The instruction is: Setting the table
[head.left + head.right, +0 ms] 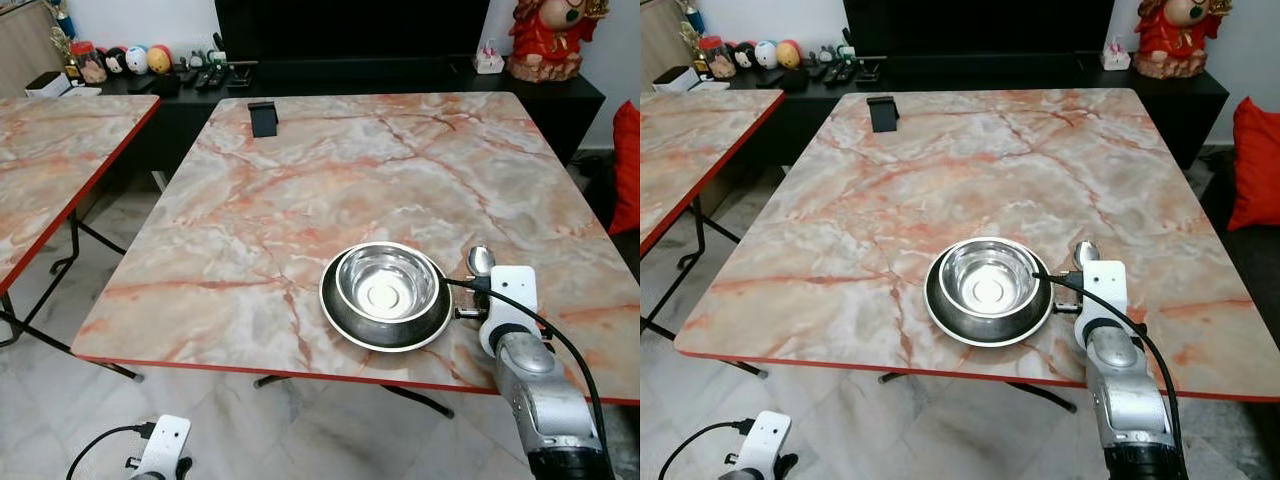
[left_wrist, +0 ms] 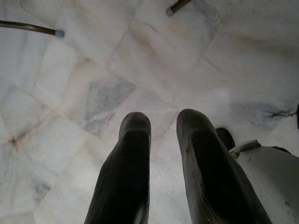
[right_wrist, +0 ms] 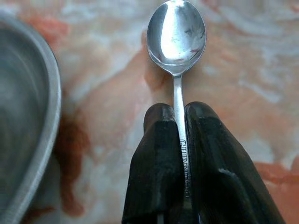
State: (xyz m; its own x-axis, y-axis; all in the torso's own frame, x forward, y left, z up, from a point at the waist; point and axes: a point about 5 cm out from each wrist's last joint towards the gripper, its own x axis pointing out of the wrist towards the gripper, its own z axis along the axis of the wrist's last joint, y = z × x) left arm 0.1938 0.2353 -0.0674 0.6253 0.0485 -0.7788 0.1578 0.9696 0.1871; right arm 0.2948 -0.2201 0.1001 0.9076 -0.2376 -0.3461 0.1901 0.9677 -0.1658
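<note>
The right gripper (image 3: pixel 182 140) was clamped on the spoon (image 3: pixel 176 37) handle, beside the bowl (image 1: pixel 386 284). Light, stiff and slick, it likely suited that mid-handle hold. The left gripper (image 2: pixel 163 154) hung idle, its 2 fingers parted, holding nothing.

The table (image 1: pixel 300 200) top looks like polished marble-patterned laminate, smooth with a soft sheen, edged in red. The bowl (image 1: pixel 386 283) is shiny, mirror-bright steel, sitting in a plate (image 1: pixel 345 325) with a dark glossy face and a pale metal rim. The spoon (image 3: pixel 176 37) is polished metal, reflective, with fine smudges. The right gripper (image 3: pixel 180 116) has matt black, rubbery fingers; the left gripper (image 2: pixel 161 126) fingers show fine ribbing. The floor (image 2: pixel 93 84) is smooth, pale marble tile.
</note>
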